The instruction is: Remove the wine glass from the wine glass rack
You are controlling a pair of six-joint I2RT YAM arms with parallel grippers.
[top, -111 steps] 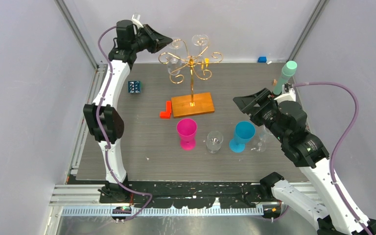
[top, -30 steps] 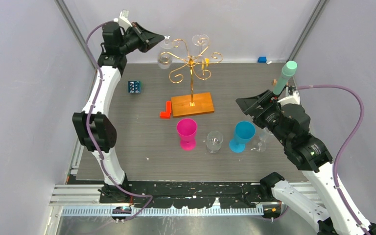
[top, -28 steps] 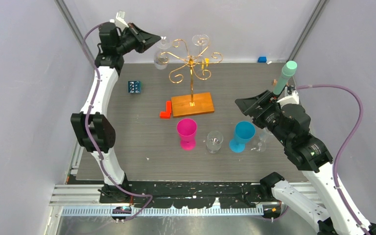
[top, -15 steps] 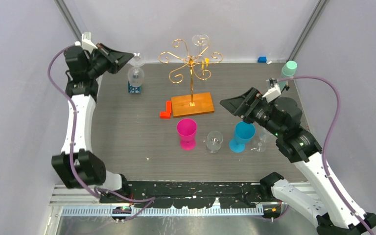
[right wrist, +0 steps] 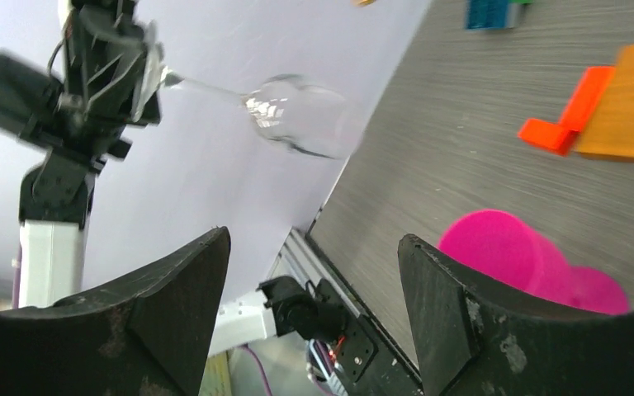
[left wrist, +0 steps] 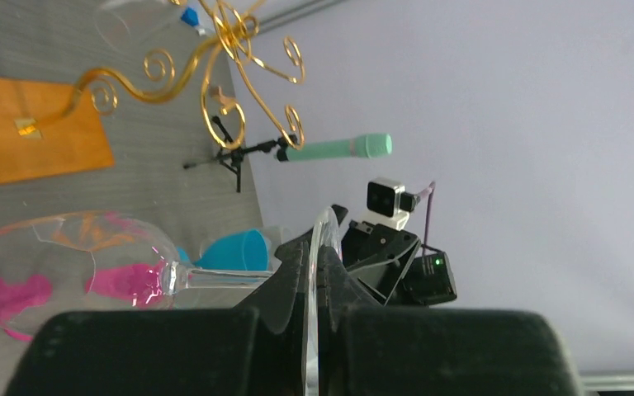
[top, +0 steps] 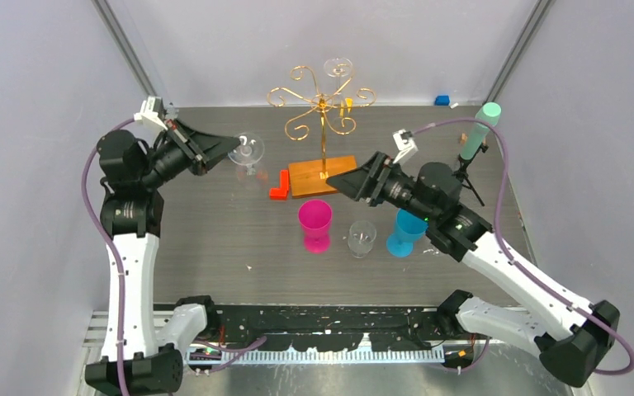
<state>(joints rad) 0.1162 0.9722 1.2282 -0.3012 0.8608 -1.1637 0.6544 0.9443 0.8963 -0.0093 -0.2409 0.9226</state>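
Observation:
The wine glass (top: 250, 153) is clear and hangs upside down in the air, left of the wine glass rack (top: 322, 107), apart from it. My left gripper (top: 227, 151) is shut on the glass's round foot (left wrist: 322, 272); the bowl (left wrist: 66, 272) points away from the fingers. The gold wire rack stands on its orange wooden base (top: 324, 175) and still carries another clear glass (top: 338, 66) at the back. My right gripper (top: 343, 181) is open and empty in front of the base, pointing left at the held glass (right wrist: 297, 115).
A pink cup (top: 314, 223), a clear glass (top: 361, 238) and a blue cup (top: 409, 229) stand in a row in front of the rack. A red block (top: 279, 185) lies left of the base. A mint microphone on a tripod (top: 479, 130) stands at the right.
My left arm drew the glass off the rack to the left, then moved it toward the table's middle. My right arm swung left in front of the rack base, gripper open.

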